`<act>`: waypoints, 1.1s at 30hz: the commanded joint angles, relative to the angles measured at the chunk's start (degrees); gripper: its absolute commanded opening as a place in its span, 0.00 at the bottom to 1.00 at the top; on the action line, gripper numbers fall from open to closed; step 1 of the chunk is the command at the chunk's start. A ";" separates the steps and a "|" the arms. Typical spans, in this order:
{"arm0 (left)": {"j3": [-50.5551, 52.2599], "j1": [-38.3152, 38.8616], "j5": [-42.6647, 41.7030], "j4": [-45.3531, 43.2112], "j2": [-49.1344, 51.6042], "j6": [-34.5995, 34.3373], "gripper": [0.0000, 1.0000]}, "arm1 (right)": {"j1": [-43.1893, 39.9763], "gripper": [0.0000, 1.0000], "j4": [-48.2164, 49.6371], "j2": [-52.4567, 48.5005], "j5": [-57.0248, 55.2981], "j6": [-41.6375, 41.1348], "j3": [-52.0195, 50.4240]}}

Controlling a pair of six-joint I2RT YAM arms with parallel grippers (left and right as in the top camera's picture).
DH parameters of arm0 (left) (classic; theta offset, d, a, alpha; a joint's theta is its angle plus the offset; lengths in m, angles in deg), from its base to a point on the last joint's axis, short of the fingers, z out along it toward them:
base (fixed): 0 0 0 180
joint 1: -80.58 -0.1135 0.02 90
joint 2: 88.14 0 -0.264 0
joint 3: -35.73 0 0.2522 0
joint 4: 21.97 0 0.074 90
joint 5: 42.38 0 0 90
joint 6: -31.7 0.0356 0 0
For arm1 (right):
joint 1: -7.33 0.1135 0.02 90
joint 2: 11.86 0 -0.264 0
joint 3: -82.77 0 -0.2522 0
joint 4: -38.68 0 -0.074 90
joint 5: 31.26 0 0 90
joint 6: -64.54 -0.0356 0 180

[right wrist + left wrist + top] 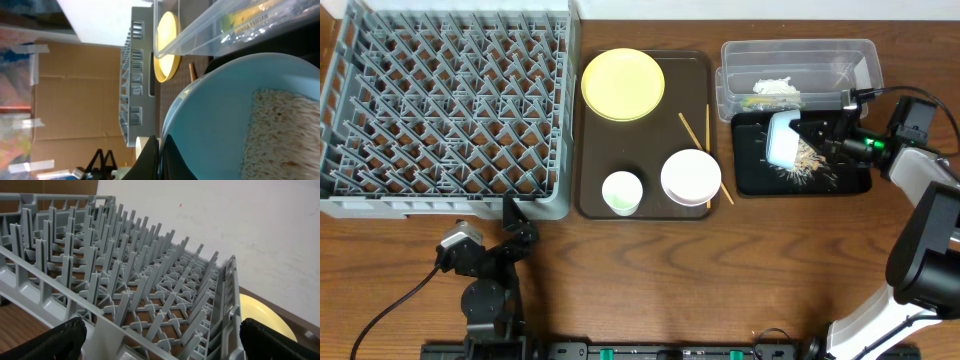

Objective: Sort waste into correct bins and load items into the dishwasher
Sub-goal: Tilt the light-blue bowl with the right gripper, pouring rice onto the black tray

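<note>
My right gripper [804, 134] is shut on the rim of the light blue bowl [783, 138], holding it tipped on its side over the black tray [756, 172]. Rice grains [811, 160] lie scattered on that tray. In the right wrist view the gripper [160, 156] pinches the bowl [220, 110], and rice [285, 135] still clings inside. The clear tub [820, 52] holds crumpled white paper [777, 87]. My left gripper [513, 222] stands open at the grey dish rack's [450, 100] front edge, with nothing between its fingers [55, 340].
A dark brown serving tray [588, 150] in the middle carries the yellow plate [623, 84], white cup [622, 192], small white bowl [691, 177] and chopsticks [695, 128]. The rack's pegs [140, 280] fill the left wrist view, with the plate [265, 315] beyond.
</note>
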 commanded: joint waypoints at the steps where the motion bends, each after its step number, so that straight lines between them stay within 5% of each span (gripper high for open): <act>1: 1.03 0.24 1.49 2.16 0.02 1.03 1.00 | -0.33 0.01 2.05 -0.04 6.29 -0.76 -0.04; 19: 1.03 0.24 1.49 2.16 0.02 1.03 1.00 | -0.92 0.01 11.34 -0.02 11.30 -23.58 -0.02; 33: 1.03 0.24 1.49 2.16 0.02 1.03 1.00 | -1.14 0.01 14.53 -0.02 10.75 -26.38 -0.02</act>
